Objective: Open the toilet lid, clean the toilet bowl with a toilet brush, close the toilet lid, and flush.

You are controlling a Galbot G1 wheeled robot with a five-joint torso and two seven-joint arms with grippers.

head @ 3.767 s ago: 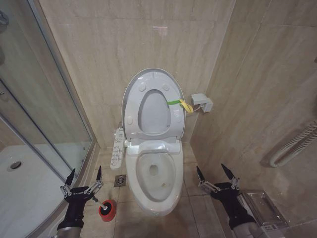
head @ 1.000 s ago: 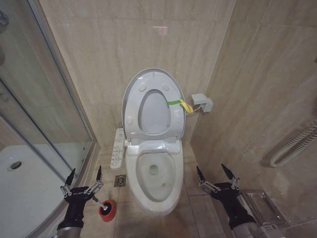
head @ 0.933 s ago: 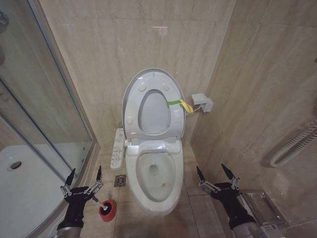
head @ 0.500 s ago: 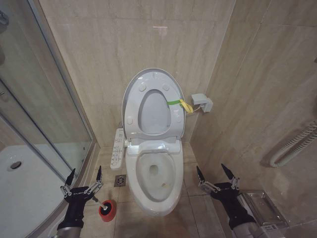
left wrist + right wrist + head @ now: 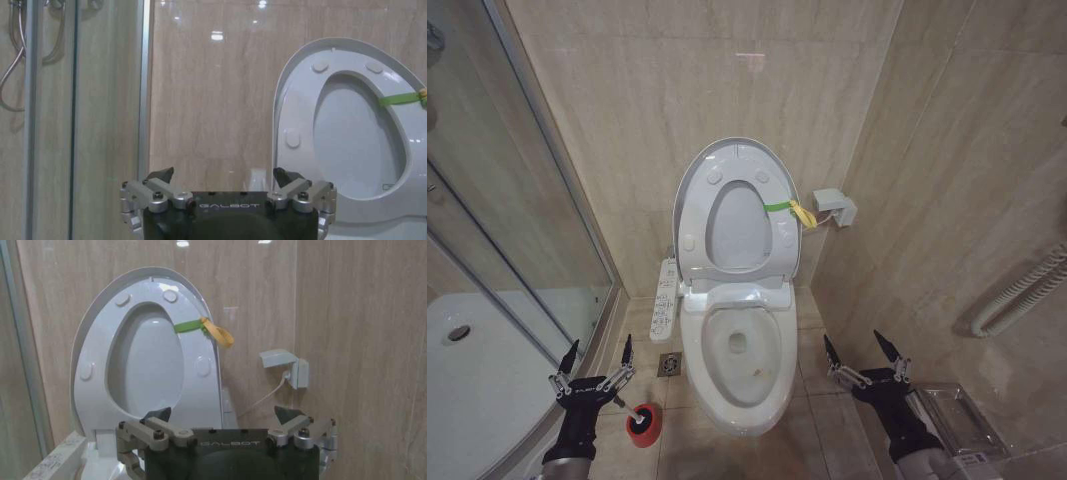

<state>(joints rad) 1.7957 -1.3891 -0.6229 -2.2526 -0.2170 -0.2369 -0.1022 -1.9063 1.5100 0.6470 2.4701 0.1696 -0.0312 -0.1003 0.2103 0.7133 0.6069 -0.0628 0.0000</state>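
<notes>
Against the beige tiled back wall, the large glossy white plastic toilet lid (image 5: 732, 205) stands raised, leaning on the wall with its underside and small round bumpers facing the room; a yellow-green strap (image 5: 789, 210) is tied at its right side, also seen in the right wrist view (image 5: 203, 327) and at the edge of the left wrist view (image 5: 402, 98). Below the lid, the white ceramic oval toilet bowl (image 5: 740, 360) lies open on the tiled floor, with the narrow white button panel (image 5: 664, 298) along its left side and a square metal floor drain (image 5: 670, 365) just beside its left flank. On the floor near the bowl's front left, the thin white toilet brush (image 5: 624, 403) stands tilted in its small red cup holder (image 5: 643, 423). The left gripper (image 5: 595, 362) hangs low by the curved edge of the white shower tray (image 5: 467, 390), just above the brush handle, its black pointed fingers spread apart and holding nothing. The right gripper (image 5: 861, 352) hangs low on the bowl's right side, well apart from the bowl, fingers likewise spread and empty. A small white wall box (image 5: 836, 207) with a cable sits on the right wall beside the lid.
</notes>
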